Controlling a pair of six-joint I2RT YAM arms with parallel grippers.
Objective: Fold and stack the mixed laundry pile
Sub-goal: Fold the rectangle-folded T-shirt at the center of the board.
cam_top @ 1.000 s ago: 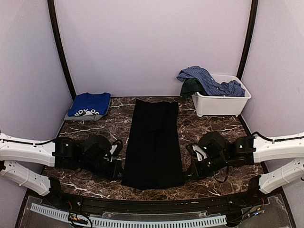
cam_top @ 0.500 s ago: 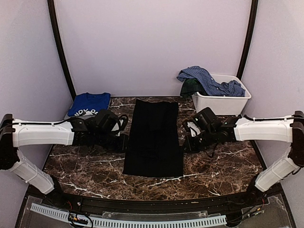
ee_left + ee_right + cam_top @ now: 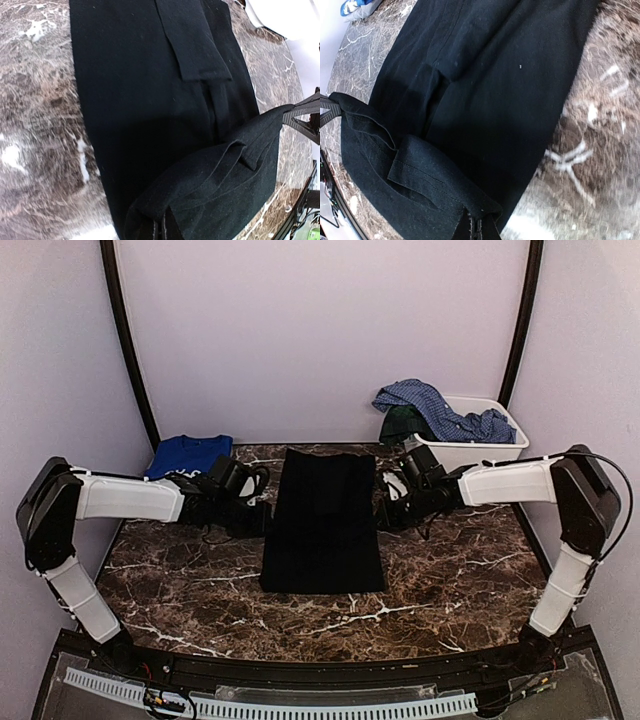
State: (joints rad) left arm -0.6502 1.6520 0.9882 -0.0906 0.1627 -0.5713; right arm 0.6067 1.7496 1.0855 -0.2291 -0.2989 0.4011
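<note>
On the middle of the table (image 3: 450, 570), the black garment (image 3: 325, 530) is being folded lengthwise.
The left gripper (image 3: 265, 522) and right gripper (image 3: 383, 517) are each pressed tight on a near corner of its hem. A second ago they sat low by the front edge; since then they have swept the hem up and away, so the cloth's near edge now lies further in, and the wrist views show the lifted flap doubling over the flat part. The fold looks nearly made, and releasing the hem near the garment's middle seems next. The blue tee (image 3: 188, 455) lies folded at far left; the checked shirt (image 3: 430, 405) and plaid piece (image 3: 400, 424) wait in the bin (image 3: 465, 462).
</note>
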